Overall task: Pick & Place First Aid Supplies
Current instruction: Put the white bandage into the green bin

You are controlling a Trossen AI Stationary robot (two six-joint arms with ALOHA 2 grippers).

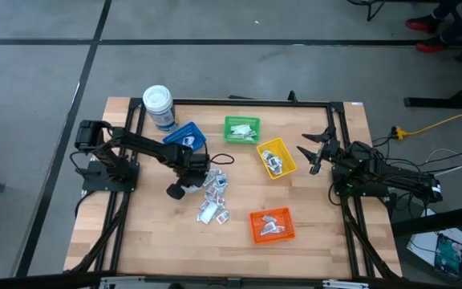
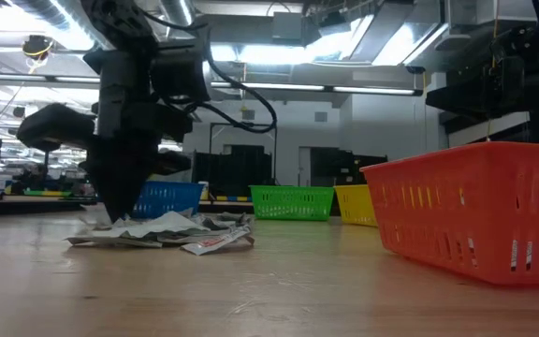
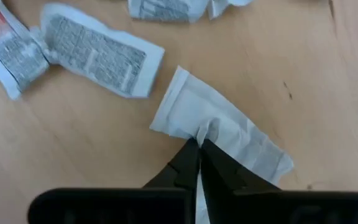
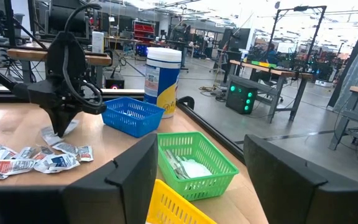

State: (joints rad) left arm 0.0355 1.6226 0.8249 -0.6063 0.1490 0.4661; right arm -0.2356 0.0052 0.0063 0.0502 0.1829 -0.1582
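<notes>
Packets of flat white and silvery-grey paper are lying in a loose heap near the middle of the light wooden table, a little left of centre. The left hand is pressing down at the left edge of that heap, its two dark fingers clenched together on the fold of one crinkled white packet that is lying flat on the wood. Two printed packets are sitting just beyond it, apart from the pinched one.

Past the heap, toward the far side, a blue plastic mesh bin is standing beside a white-lidded round jar with a blue label. A green mesh bin is sitting to the right of the blue one, holding a few packets, and a yellow mesh bin is touching its near right corner. An orange mesh bin is resting nearer the front edge, right of the heap.

The right hand is hovering above the table's right side, near the yellow bin, with its fingers spread wide and grasping nothing.
</notes>
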